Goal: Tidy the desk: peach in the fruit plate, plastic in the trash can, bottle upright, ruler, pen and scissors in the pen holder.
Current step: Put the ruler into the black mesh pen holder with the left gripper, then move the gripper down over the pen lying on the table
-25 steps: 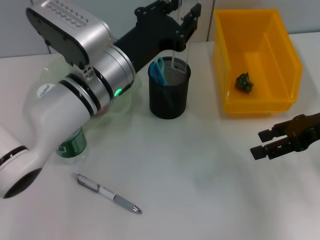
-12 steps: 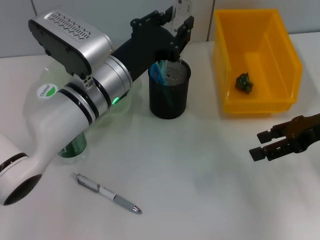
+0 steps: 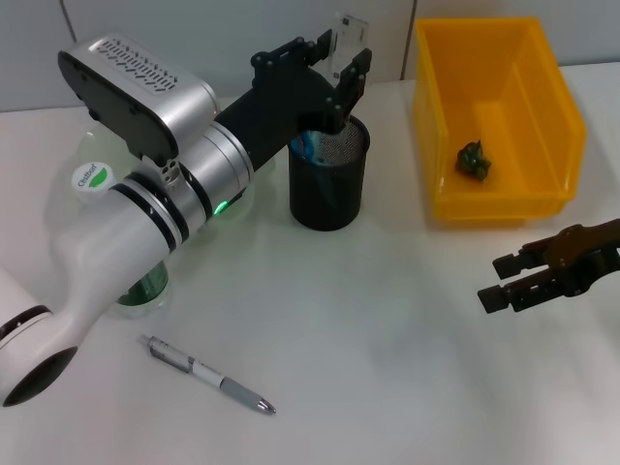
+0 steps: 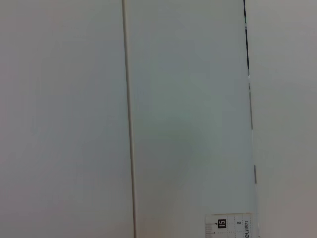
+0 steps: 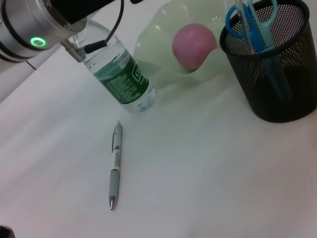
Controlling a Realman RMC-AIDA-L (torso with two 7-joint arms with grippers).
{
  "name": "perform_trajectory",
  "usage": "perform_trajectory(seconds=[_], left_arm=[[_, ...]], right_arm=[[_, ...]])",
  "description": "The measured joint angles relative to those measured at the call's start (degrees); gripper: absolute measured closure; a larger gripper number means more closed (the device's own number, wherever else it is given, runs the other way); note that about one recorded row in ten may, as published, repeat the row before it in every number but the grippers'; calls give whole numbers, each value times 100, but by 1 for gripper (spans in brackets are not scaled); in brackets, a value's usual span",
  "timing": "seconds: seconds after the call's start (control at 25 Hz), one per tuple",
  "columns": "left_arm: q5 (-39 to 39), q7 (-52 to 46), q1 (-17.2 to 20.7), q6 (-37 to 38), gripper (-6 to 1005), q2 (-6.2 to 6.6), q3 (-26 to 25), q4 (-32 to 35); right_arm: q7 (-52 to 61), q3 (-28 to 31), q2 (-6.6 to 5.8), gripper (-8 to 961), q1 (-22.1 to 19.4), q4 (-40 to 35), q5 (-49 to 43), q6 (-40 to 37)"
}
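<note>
Ruler upright in left hand, above pen holder

I see the black mesh pen holder mid-desk, the yellow plastic bin to its right. The silver-and-white pen lies on the desk nearer me, left; the green-labelled bottle stands behind it.
</note>
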Motion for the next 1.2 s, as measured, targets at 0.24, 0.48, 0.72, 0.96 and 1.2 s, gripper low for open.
perform_trajectory(seconds=[0.24,0.48,0.72,0.96,1.2], left_arm=[[0,4,0,5,616,0,9,-53],[0,-99,4,7,616,0,19,-55],[0,-216,15,21,607,0,121,-72],[0,-243,18,34,525,0,130,-71],[60,-415,76,37,349,7,148,124]], right_arm=[[-8,6,29,114,26,5,0,0],[-9,16,35,114,46,5,0,4],[-15,20,45,114,55,5,0,8],[-29,27,55,114,60,5,0,10],[-32,25,55,114,54,5,0,9]])
